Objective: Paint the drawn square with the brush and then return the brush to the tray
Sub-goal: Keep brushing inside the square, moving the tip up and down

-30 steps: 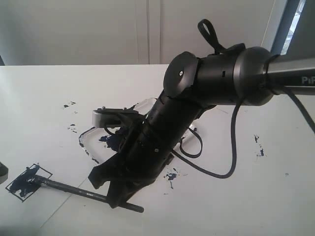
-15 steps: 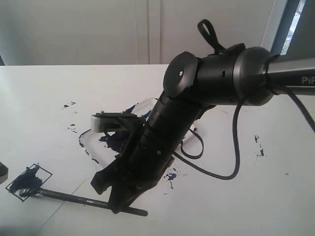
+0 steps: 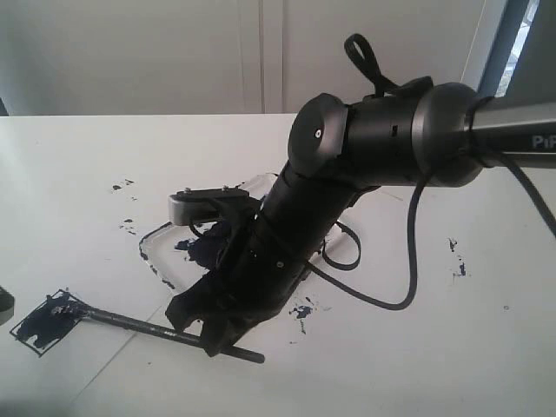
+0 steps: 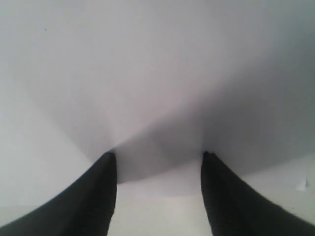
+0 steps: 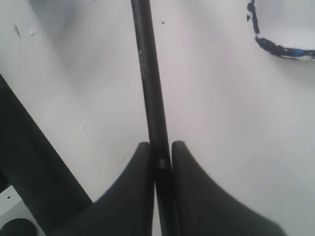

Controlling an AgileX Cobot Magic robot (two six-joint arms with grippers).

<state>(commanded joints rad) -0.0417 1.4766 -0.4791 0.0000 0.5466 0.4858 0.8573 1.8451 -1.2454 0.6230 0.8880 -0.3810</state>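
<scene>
The drawn square lies on the white paper at the lower left of the exterior view, its inside smeared blue-black. The brush is a long black stick whose dark tip rests on the square. My right gripper is shut on the brush near its rear end. The tray is mostly hidden behind the right arm; only its paint-smeared left rim shows. My left gripper is open over bare white paper, nothing between its fingers.
Dark paint splatters dot the table left of the tray, and more splatters lie to the right. A black cable loops from the right arm over the table. A dark object sits at the left edge.
The right gripper has swept the brush back and forth; its tip dipped to the square's lower edge half a second ago and now sits higher, inside the square. The left gripper view gives no earlier frame.
</scene>
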